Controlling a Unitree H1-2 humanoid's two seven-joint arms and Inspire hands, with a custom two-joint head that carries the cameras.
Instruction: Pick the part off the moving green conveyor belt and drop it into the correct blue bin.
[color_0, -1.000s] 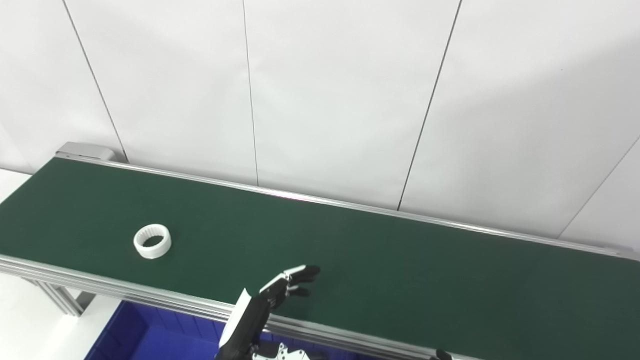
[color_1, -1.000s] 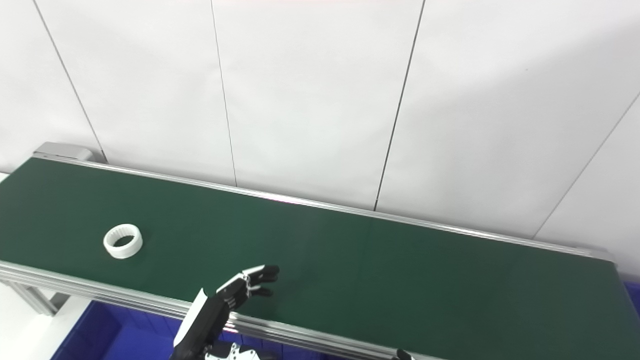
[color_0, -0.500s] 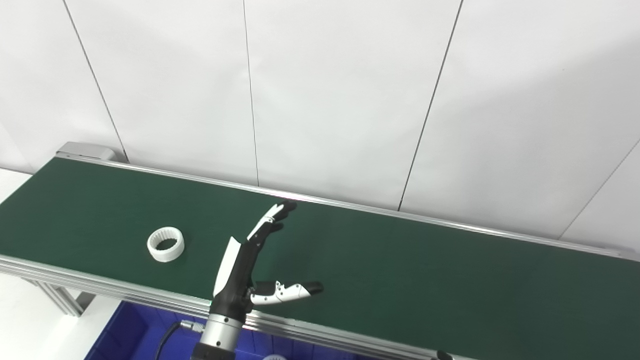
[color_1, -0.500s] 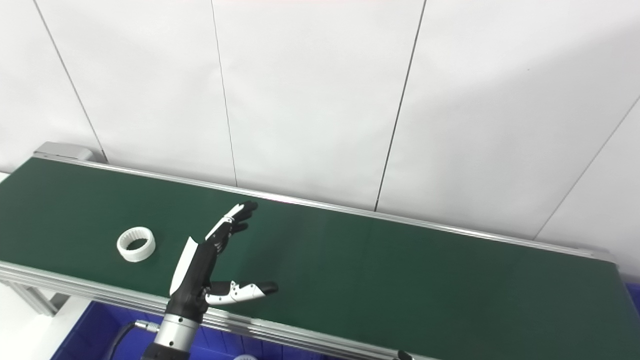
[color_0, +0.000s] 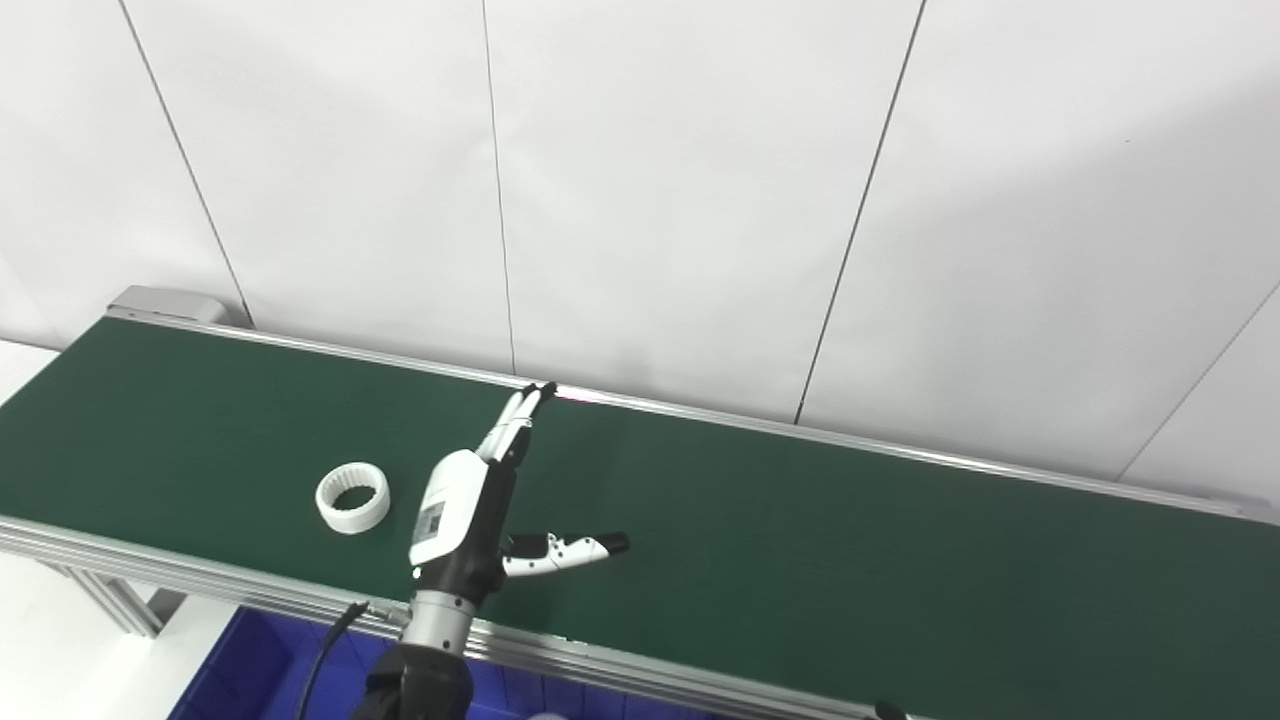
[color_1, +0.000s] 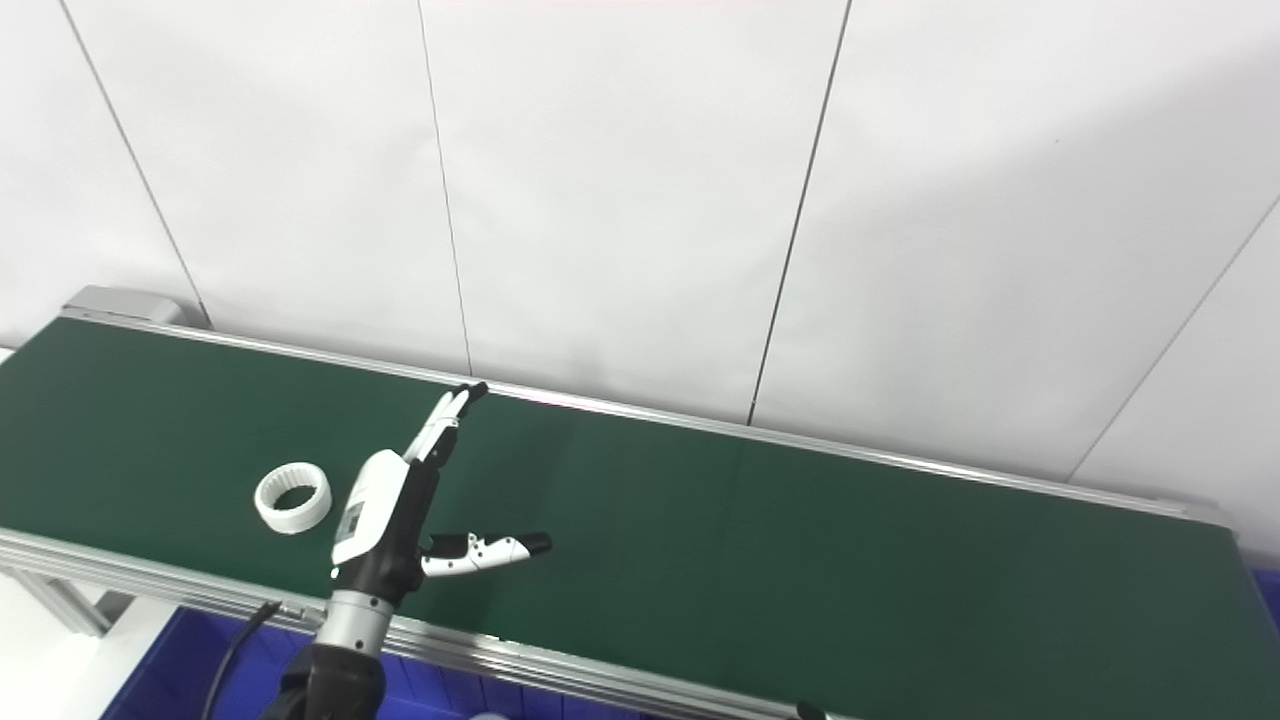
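White ring part (color_0: 352, 497) carried further right along the green conveyor belt (color_0: 800, 530) than a second ago, left hand (color_0: 470, 510) risen from the near rail, now just right of the one ring, fingers (color_0: 515, 425) straight, thumb spread, holding nothing, one blue bin (color_0: 250, 670) below.

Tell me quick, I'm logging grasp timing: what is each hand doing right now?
Left hand: open, fingers spread above the belt, holding nothing, just right of the white ring.
Right hand: only a dark tip at the bottom edge; cannot tell.
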